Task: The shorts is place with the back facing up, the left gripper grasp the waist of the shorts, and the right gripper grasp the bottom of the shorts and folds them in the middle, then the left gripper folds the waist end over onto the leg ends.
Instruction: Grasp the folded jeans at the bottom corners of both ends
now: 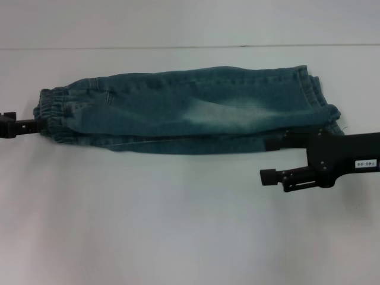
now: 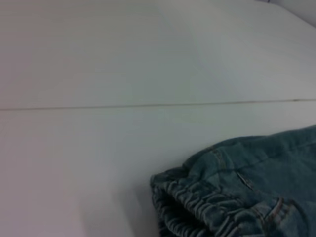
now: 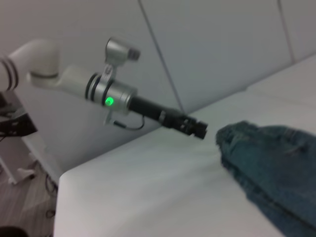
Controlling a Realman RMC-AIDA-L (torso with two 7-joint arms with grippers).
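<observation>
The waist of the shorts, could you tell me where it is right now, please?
In the head view the waist is the left end of the folded shorts on the white table, right by the left pincer.

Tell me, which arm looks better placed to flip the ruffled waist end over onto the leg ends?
Probably the left. The left gripper sits right at the waist of the shorts, already folded lengthwise. The right gripper is at the leg ends.

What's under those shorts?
The shorts are folded lengthwise, so a lower denim layer peeks out along the near edge, on the white table. Anything beneath is hidden.
</observation>
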